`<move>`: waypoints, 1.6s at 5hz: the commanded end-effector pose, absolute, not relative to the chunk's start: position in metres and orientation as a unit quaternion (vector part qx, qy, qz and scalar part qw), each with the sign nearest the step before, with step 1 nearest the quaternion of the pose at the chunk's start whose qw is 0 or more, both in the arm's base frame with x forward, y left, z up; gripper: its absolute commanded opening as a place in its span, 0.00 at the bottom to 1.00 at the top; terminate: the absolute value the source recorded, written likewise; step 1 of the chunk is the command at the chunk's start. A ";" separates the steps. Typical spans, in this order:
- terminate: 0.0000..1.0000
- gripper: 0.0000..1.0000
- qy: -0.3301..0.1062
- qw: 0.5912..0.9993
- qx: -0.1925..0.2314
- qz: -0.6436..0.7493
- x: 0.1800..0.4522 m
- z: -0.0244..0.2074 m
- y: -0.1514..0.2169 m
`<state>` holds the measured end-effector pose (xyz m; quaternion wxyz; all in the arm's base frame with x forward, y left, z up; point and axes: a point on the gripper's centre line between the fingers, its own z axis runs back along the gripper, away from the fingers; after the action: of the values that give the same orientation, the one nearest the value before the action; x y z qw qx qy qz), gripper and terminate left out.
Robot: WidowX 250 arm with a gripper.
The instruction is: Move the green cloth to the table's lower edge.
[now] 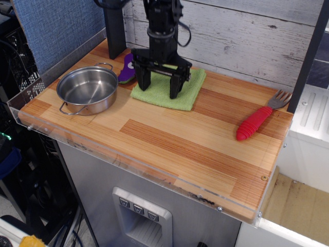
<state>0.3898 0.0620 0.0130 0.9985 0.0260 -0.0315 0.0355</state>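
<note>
The green cloth lies flat near the far edge of the surface, close to the whitewashed plank wall behind it. The jaws of the black gripper stand spread wide apart, pointing down over the left half of the cloth, one fingertip at its left border and the other near its middle; whether the tips touch the fabric cannot be told.

Just left of the cloth sits a purple object, partly hidden behind the gripper, so its shape is hard to make out. Further left a steel pot stands upright, empty, near the cloth's left corner but apart from it. Well to the right, a fork with a red handle lies diagonally by the right edge. A dark post rises at the back left. The broad near half of the surface, bounded by a clear rim, lies between the cloth and the lower edge.
</note>
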 end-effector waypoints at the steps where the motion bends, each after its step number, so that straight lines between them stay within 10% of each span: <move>1: 0.00 1.00 -0.027 0.999 -0.007 0.038 0.392 -0.003 0.040; 8: 0.00 1.00 0.036 0.997 0.008 -0.072 0.291 0.015 -0.015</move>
<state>0.2877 -0.0167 0.0067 0.9964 0.0084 0.0475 -0.0697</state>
